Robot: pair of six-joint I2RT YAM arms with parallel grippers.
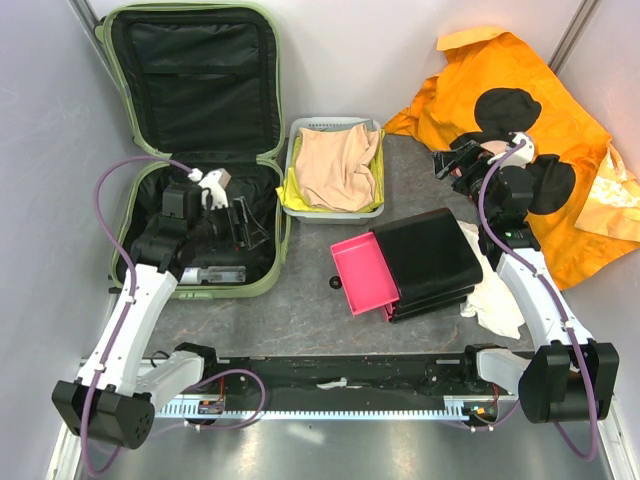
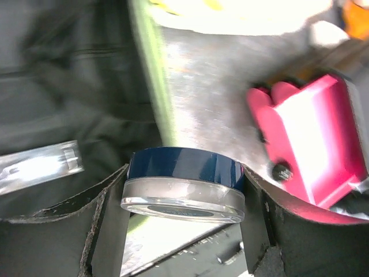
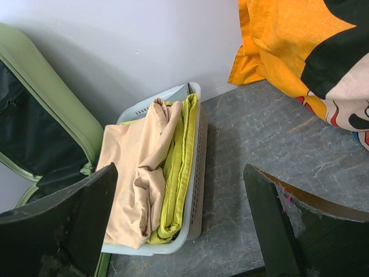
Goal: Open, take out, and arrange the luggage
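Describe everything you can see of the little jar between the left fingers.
The jar is small, round and squat, with a glossy dark blue lid above a clear, glass-like base. It is closed, slightly tilted, and pinched on both sides by the left fingers. In the wrist view the suitcase shows its green rim behind it. Its contents cannot be made out.

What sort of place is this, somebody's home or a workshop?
Probably a robot test booth, not a home: plain white wall panels enclose a grey marbled tabletop, where staged props sit, an open pale green hard-shell suitcase and a white plastic mesh basket of folded clothes.
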